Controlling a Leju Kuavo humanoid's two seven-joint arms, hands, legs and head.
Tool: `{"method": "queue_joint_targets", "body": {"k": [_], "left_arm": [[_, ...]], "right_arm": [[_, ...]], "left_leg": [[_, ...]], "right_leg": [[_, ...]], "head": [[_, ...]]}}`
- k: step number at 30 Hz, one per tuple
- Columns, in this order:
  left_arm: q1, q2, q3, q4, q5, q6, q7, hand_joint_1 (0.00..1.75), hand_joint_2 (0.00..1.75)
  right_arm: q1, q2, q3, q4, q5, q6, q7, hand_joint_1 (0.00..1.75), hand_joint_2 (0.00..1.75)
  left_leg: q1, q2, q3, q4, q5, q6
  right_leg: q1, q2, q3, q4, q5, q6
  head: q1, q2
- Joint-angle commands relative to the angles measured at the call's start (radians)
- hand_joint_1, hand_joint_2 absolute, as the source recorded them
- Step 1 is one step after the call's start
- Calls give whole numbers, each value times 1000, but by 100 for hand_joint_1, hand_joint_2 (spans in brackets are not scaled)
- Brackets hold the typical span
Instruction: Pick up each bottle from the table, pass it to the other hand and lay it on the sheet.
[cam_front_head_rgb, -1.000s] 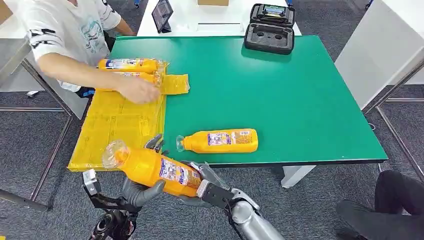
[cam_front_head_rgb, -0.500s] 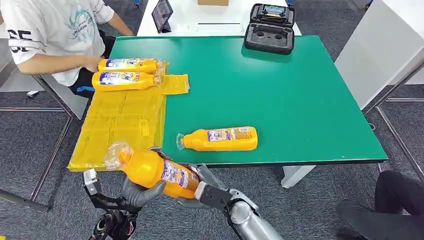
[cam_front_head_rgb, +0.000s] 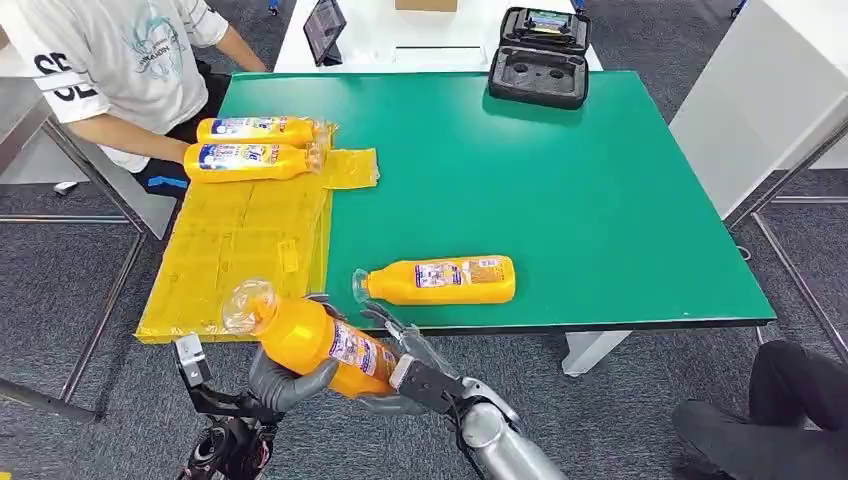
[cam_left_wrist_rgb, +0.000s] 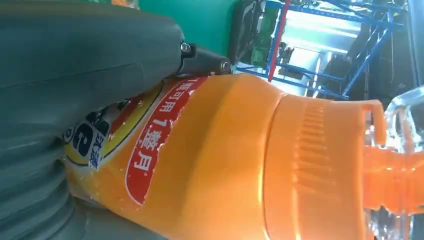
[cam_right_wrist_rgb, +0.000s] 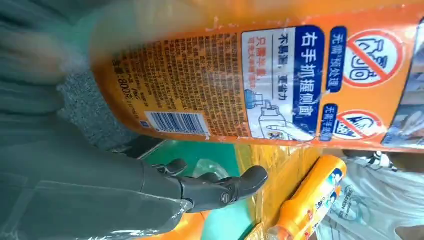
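Bottles: four orange, all lying or held on their sides.
On sheet (cam_front_head_rgb: 240, 240): two bottles (cam_front_head_rgb: 255, 145), side by side at its far end, near a person (cam_front_head_rgb: 110, 60).
On table (cam_front_head_rgb: 600, 200): one bottle (cam_front_head_rgb: 440, 281), near the front edge, just beside the sheet.
Held bottle (cam_front_head_rgb: 315, 342): in front of the table edge, cap toward the sheet.
Left hand (cam_front_head_rgb: 285, 380): fingers wrapped under the held bottle.
Right hand (cam_front_head_rgb: 400, 365): at the bottle's base; fingers apart, grip cannot be told.
Case (cam_front_head_rgb: 540, 55): one, black, far edge.
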Motion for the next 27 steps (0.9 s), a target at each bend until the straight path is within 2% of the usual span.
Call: {"method": "queue_joint_targets", "body": {"k": [1, 9, 11, 15, 17, 20, 23, 25, 27], "left_arm": [[-17, 17, 54, 8, -43, 86, 29, 175, 175], [-97, 71, 144, -35, -286, 331, 25, 175, 175], [-105, 73, 153, -38, -307, 332, 34, 175, 175], [-177, 102, 183, 1, -450, 481, 55, 175, 175], [-213, 129, 198, 27, -470, 501, 60, 175, 175], [-225, 135, 206, 49, -473, 507, 56, 175, 175], [-255, 179, 214, 57, -492, 555, 44, 175, 175], [-294, 207, 204, 77, -545, 577, 57, 175, 175], [-334, 223, 174, 100, -587, 538, 102, 175, 175]], "right_arm": [[-2, -1, -53, -46, -55, -26, 3, 0, 0], [63, -37, -23, -261, -75, -41, 2, 0, 0], [67, -41, -18, -278, -81, -40, 10, 0, 0], [55, -51, -1, -334, -108, -34, -3, 0, 0], [52, -57, 6, -344, -126, -17, -3, 0, 0], [50, -62, 14, -341, -128, -16, -3, 0, 0], [35, -71, 33, -318, -148, -24, -4, 0, 0], [27, -68, 36, -295, -178, -17, -5, 0, 0], [22, -60, 36, -276, -206, 0, -5, 0, 0]], "left_leg": [[1, 1, 2, 0, -1, -2], [1, -1, 1, 0, 0, -2], [2, -1, 1, 1, 0, -2], [2, -1, 1, 0, 0, -2], [3, -2, 2, 1, 0, -3], [2, -1, 2, 0, 0, -2], [3, -1, 4, 0, -1, -3], [2, -1, 1, 0, 0, -2], [3, -1, 4, 0, -1, -4]], "right_leg": [[1, 0, 2, 0, 0, -1], [1, -1, 1, 0, -1, -2], [2, -2, 1, 0, -1, -2], [2, -1, 1, 0, 0, -2], [3, -2, 3, 0, -1, -2], [2, -1, 2, 0, 0, -2], [2, -1, 5, -1, -1, -3], [2, -1, 2, 0, 0, -2], [3, -1, 5, -1, -1, -3]], "head": [[0, 0], [0, 0], [0, 0], [0, 0], [0, 0], [0, 0], [0, 0], [0, 0], [0, 0]]}}
